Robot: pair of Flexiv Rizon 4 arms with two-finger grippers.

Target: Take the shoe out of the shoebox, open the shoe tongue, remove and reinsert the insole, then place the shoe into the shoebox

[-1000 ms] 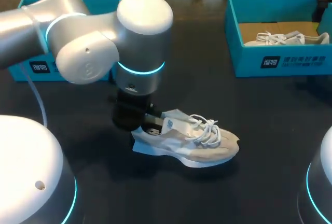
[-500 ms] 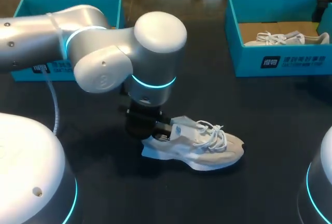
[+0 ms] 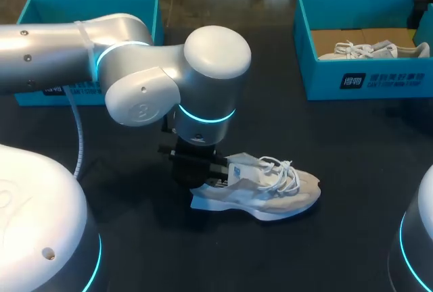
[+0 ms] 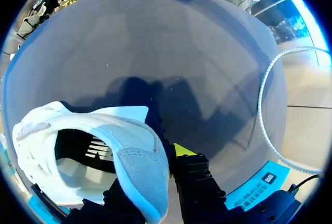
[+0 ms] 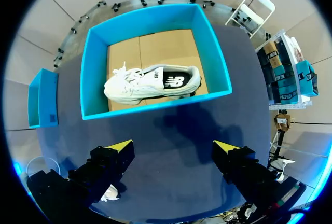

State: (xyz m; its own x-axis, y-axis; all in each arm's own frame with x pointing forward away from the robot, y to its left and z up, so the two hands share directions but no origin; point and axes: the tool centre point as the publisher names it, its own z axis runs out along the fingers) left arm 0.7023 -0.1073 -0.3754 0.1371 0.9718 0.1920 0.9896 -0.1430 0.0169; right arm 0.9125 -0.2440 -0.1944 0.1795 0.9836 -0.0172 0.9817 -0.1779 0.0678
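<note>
A pale grey-and-white shoe (image 3: 277, 194) with white laces lies on the dark table near the middle, toe to the right. My left gripper (image 3: 203, 170) stands at its heel, mostly hidden under the wrist. In the left wrist view the left gripper (image 4: 155, 169) is shut on the shoe (image 4: 129, 146) at the heel collar, one yellow-tipped finger (image 4: 181, 150) outside and the other hidden inside the opening. My right gripper (image 5: 173, 149) hangs open high over the table, facing the blue shoebox (image 5: 155, 107) ahead of it. That shoebox (image 3: 325, 82) sits at the back right.
A second white shoe (image 3: 372, 50) lies on cardboard in the right shoebox, also visible as the second shoe (image 5: 150, 84) in the right wrist view. Another blue box (image 3: 40, 8) stands at the back left, partly behind my left arm.
My left arm has swung to the right and a little nearer, carrying the shoe by its heel the same way. The grip has stayed the same.
</note>
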